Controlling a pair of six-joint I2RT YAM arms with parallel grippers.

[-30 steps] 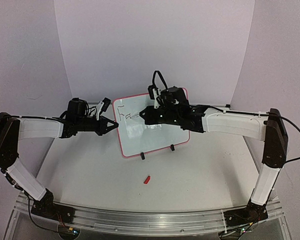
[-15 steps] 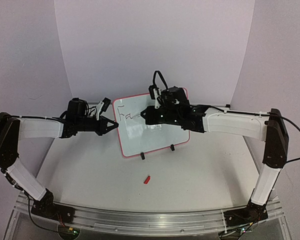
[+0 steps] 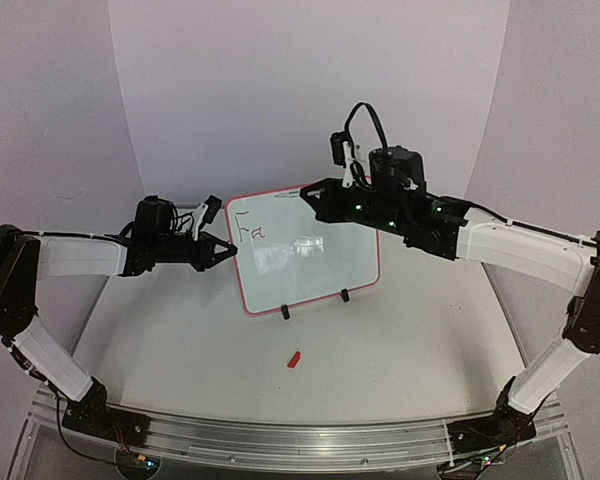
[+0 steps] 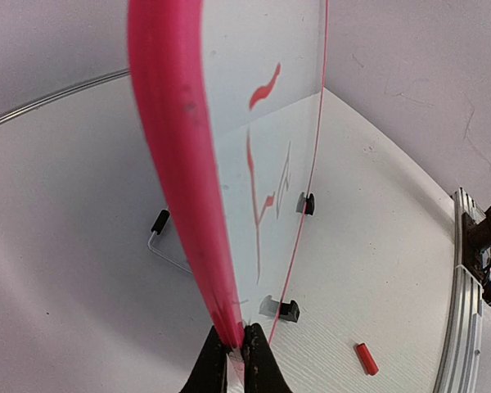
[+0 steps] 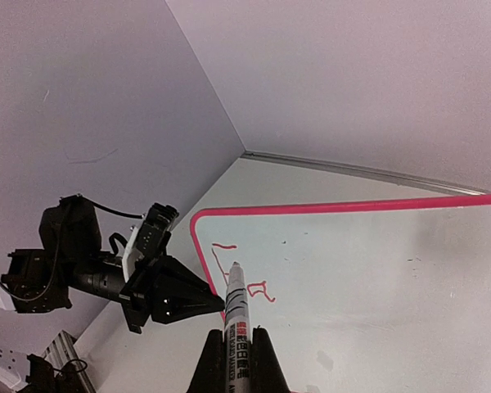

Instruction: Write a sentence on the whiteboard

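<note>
The whiteboard (image 3: 310, 268) stands on the table on two black feet, its red-pink rim facing me. The sentence (image 3: 248, 230) is only the red letters "Fa" at its top left. My left gripper (image 3: 230, 252) is shut on the board's left rim; the left wrist view shows its jaws pinching the rim (image 4: 180, 164) at the gripper (image 4: 236, 348). My right gripper (image 3: 315, 198) is shut on a marker (image 5: 236, 307) and holds it in the air off the board's upper edge. The marker's tip points toward the letters (image 5: 258, 288) without touching the board (image 5: 376, 278).
A small red marker cap (image 3: 294, 359) lies on the table in front of the board; it also shows in the left wrist view (image 4: 365, 359). Flat whitish walls rise behind and beside the table. A metal rail runs along the near edge.
My right arm has lifted the marker up and back to the right, off the board. The letter "a" now stands uncovered after "F". The left arm has not moved.
</note>
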